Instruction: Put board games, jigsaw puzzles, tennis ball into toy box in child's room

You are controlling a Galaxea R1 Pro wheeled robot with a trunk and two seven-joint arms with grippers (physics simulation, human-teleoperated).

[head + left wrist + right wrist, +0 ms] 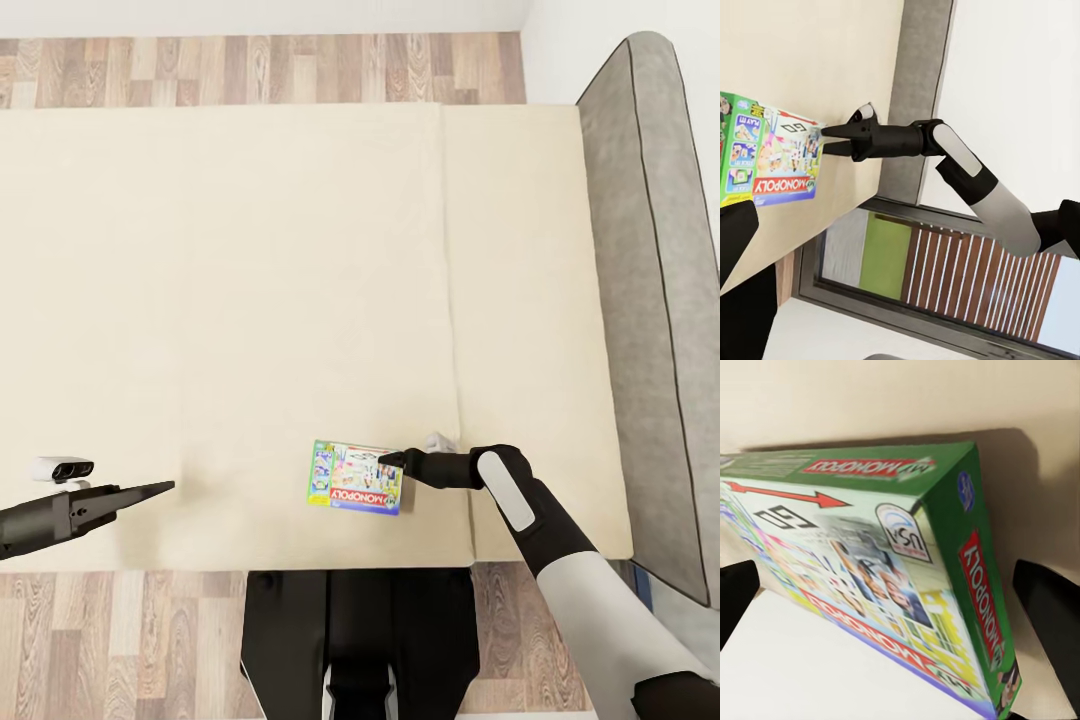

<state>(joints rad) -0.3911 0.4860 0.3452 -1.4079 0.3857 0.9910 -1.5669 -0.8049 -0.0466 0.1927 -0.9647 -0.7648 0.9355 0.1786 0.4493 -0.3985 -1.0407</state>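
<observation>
- We see one board game, the Monopoly box, lying flat on the beige mattress of the bed, close to its near edge and a little right of centre.
- Its red "MONOPOLY" band faces the near side; the sides are green, as the right wrist view shows.
- Our right pincer sits at the box's right end, near the far corner; its dark fingers are a little apart, pointing at the box, not closed on it.
- In the left wrist view the same pincer points its tips at the box, touching or just short of it; we cannot tell which.
- Our left pincer hovers over the mattress well to the left of the box; whether it is wide or narrow we cannot tell.
- The grey headboard stands at the right.
- Wood-plank floor shows beyond the bed's far edge and along its near edge.
</observation>
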